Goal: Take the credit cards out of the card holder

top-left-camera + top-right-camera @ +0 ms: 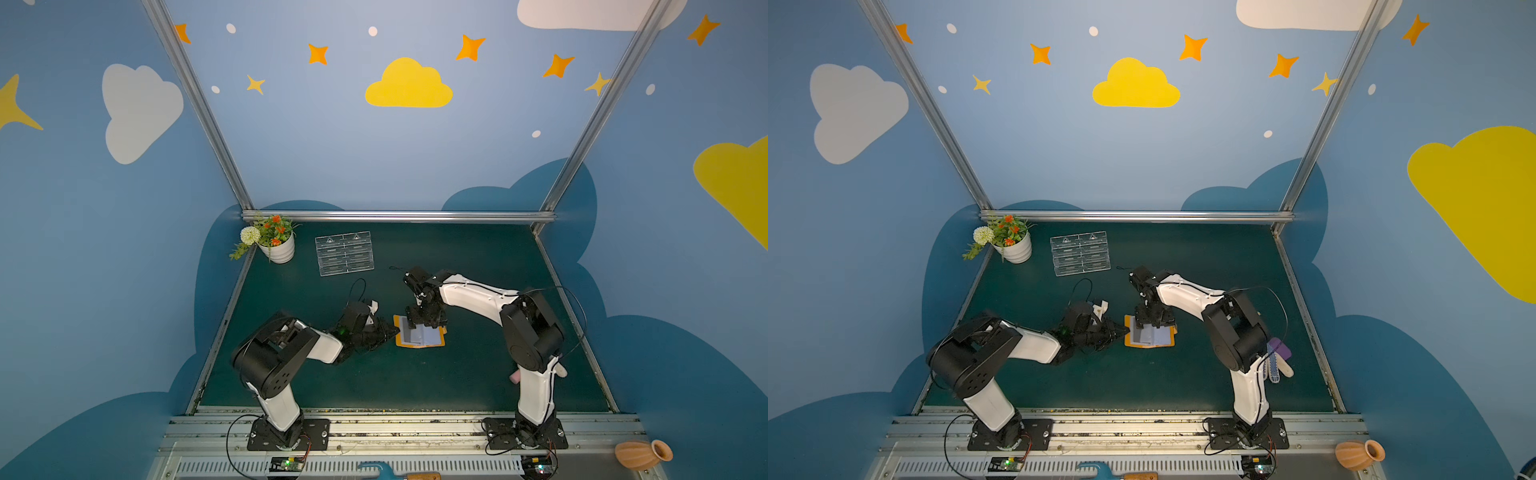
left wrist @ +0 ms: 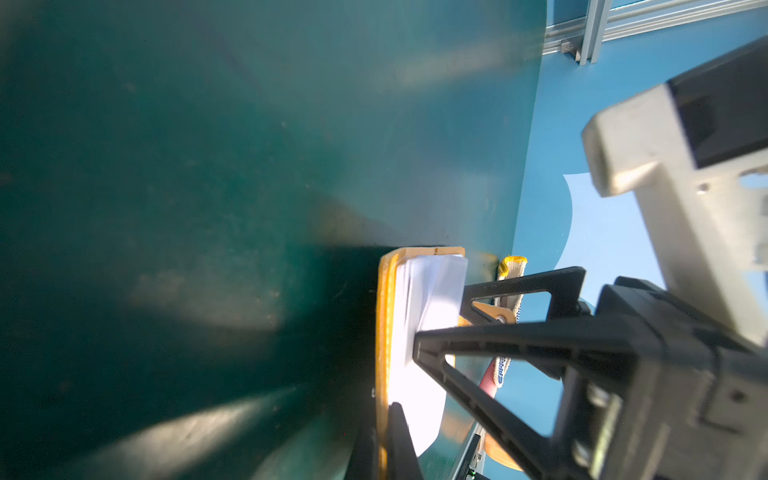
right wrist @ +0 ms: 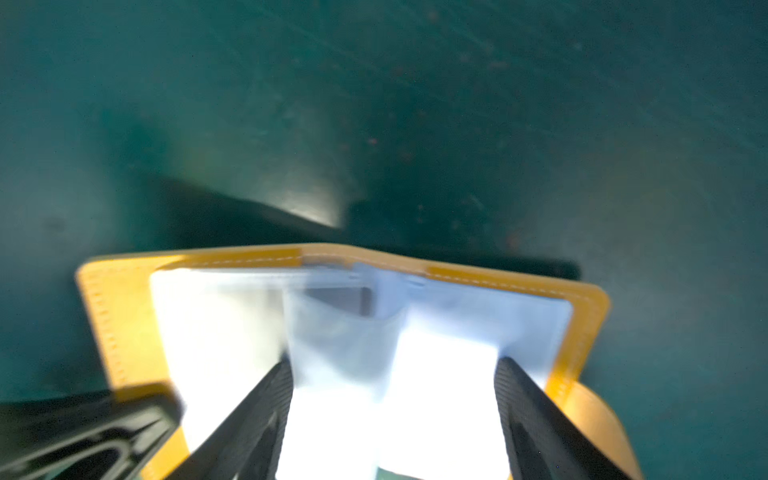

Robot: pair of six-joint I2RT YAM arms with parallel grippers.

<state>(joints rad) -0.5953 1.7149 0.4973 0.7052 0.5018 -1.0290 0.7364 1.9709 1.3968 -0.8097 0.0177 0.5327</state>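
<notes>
The card holder lies open in the middle of the green surface. The left end effector is closed tight, with its tips at the holder's left edge; whether it pinches or just presses there is hard to tell. The right end effector has its jaws wide apart over the clear pages. No credit cards lie outside yet. A dark patch in one pocket may be a card. The job looks barely begun, with the pulling out left to do.
</notes>
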